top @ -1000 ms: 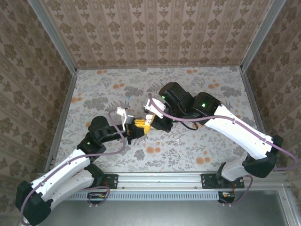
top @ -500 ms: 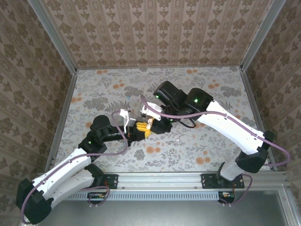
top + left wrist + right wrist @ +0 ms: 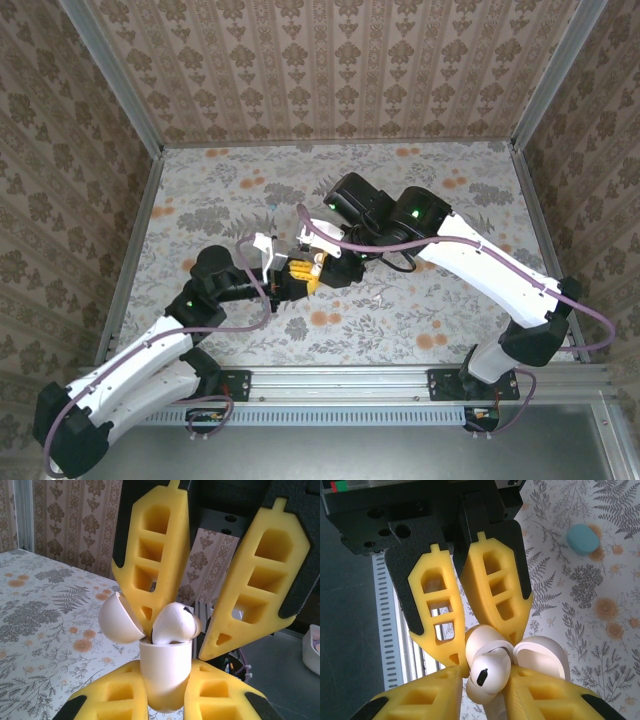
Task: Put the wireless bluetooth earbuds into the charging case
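Since a moment ago my right hand (image 3: 485, 674) has stayed almost in place and has begun to spread its yellow foam fingers over the case. My left hand (image 3: 165, 666) is clamped on the white, egg-shaped plastic charging case (image 3: 165, 682), holding it upright above the floral table (image 3: 40, 620) with its domed lid (image 3: 119, 619) tipped open to one side.

One small glossy white earbud (image 3: 172, 625) sits in the mouth of the case, tilted and standing proud of the rim, so I judge it placed but not pressed home. My right fingers stand apart on either side of it, jaws open. From the right wrist view the bud looks close to both pads, and I cannot say whether either touches it.

Seating that bud is left to do. Whether its partner is already inside is hidden from me. A teal pebble-shaped case (image 3: 582, 539) lies on the table, well apart.

My two hands meet tip to tip, the right reaching down onto the left.
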### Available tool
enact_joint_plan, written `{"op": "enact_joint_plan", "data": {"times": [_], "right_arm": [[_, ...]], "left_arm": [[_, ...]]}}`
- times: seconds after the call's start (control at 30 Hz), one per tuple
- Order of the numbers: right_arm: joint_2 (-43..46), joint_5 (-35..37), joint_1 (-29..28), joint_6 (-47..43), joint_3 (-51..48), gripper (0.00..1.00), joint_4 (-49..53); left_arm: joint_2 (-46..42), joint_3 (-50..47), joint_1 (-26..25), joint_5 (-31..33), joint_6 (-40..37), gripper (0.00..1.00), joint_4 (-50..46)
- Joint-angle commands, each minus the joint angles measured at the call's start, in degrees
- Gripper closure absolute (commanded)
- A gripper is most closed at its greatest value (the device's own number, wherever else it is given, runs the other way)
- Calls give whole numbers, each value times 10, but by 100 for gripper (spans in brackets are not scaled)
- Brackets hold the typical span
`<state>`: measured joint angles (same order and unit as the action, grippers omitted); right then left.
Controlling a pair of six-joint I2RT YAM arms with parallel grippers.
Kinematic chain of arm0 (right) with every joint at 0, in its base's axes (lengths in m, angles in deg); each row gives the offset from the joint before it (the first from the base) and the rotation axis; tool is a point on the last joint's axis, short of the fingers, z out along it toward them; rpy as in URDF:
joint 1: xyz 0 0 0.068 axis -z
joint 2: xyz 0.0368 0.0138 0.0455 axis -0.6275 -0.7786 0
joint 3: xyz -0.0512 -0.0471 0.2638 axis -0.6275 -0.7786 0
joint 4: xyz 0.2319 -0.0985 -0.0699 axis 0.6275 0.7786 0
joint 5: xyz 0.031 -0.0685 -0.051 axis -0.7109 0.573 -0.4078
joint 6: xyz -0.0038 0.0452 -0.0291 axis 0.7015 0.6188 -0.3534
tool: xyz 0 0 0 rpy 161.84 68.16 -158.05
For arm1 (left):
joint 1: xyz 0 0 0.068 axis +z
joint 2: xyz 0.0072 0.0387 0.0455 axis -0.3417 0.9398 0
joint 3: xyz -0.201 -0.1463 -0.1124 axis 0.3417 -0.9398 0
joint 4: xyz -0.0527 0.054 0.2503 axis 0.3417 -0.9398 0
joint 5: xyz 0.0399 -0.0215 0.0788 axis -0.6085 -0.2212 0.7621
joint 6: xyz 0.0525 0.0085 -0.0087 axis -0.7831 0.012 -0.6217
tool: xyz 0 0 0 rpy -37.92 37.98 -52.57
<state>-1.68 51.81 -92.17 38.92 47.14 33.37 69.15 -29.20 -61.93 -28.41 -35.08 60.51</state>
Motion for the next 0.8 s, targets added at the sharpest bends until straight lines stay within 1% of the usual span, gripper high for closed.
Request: {"op": "enact_joint_plan", "data": {"times": [0.0, 0.33, 0.6, 0.77], "right_arm": [[-11, 39, 5, -8, 4, 67, 33], [4, 41, 13, 2, -7, 57, 19], [27, 22, 21, 24, -26, 50, -15], [50, -4, 42, 59, -27, 46, -33]], "left_arm": [[-29, 8, -5, -25, -18, 100, 48], [-42, 2, -6, -13, -12, 100, 47], [-42, -2, -8, -5, -1, 100, 57], [-46, -6, -8, 23, 3, 100, 47]]}}
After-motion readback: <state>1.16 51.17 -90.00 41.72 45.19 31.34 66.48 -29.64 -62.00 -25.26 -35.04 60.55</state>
